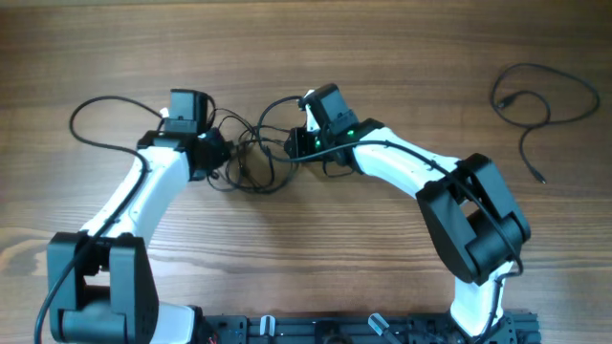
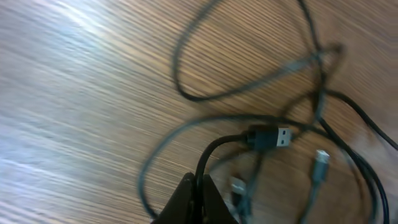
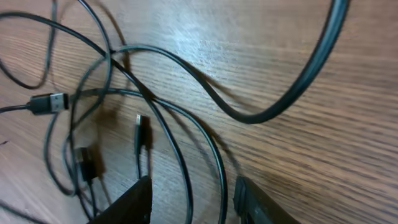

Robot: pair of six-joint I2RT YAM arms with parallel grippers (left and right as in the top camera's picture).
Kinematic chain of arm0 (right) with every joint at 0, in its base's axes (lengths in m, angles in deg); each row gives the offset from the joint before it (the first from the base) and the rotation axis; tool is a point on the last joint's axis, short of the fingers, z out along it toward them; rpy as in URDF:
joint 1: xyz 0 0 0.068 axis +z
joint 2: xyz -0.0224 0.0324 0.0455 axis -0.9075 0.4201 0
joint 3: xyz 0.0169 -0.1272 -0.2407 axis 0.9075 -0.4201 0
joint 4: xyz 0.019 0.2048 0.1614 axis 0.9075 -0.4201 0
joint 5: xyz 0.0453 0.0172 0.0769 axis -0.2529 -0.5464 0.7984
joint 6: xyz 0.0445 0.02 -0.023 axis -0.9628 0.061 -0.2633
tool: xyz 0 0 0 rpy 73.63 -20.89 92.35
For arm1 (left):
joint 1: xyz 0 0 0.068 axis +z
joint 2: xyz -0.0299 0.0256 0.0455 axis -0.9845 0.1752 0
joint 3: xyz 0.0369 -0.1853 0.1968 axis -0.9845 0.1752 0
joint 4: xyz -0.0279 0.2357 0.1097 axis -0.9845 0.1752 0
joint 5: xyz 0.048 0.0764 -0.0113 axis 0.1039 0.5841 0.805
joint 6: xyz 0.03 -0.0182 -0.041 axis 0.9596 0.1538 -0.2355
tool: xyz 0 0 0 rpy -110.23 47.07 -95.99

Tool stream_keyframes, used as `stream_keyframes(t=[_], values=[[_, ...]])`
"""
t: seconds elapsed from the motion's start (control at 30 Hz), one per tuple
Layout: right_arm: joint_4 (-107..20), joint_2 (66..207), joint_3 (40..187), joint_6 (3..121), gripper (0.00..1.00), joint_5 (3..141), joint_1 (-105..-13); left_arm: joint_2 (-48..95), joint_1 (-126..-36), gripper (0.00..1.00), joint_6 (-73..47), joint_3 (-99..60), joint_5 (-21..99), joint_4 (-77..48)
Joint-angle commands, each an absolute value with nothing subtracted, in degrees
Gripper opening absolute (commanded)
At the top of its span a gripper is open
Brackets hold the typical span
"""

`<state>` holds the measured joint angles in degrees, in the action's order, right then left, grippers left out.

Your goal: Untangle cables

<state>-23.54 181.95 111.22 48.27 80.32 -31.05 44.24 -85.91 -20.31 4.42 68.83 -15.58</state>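
Cables [image 1: 253, 158] lie tangled midway between the tabletop's [image 1: 96, 48] side edges. Left fingers [image 2: 186, 205] pinch one; right fingers [image 3: 134, 202] stand partly open.

The cables [image 1: 251, 158] fill the whole gap between the left gripper [image 2: 198, 190] and the right gripper [image 3: 193, 199]. Two cords run through the right claw's spread fingers. Loops and a flat plug [image 3: 48, 102] crowd the wood ahead of it, and a thick arm wire [image 3: 298, 81] arcs across there too. Beyond the right claw, another cable lies on the table [image 1: 316, 48].
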Motion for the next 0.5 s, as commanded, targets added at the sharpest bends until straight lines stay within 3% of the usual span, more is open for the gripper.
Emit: stream_keyframes(t=[0.0,0.17,0.3,0.47], values=[[-22.7,185.2,110.6,48.9,0.44,78.9,-30.8,44.9,-87.6,0.04,-18.7,4.4,67.3,-16.3],[-21.0,185.6,110.6,48.9,0.44,78.6,-30.7,44.9,-87.6,0.04,-18.7,4.4,67.3,-16.3],[-20.9,185.6,110.6,48.6,0.30,77.1,-30.7,44.9,-87.6,0.04,-18.7,4.4,67.3,-16.3],[-20.7,185.6,110.6,47.4,0.31,76.5,-30.7,44.9,-87.6,0.04,-18.7,4.4,67.3,-16.3]])
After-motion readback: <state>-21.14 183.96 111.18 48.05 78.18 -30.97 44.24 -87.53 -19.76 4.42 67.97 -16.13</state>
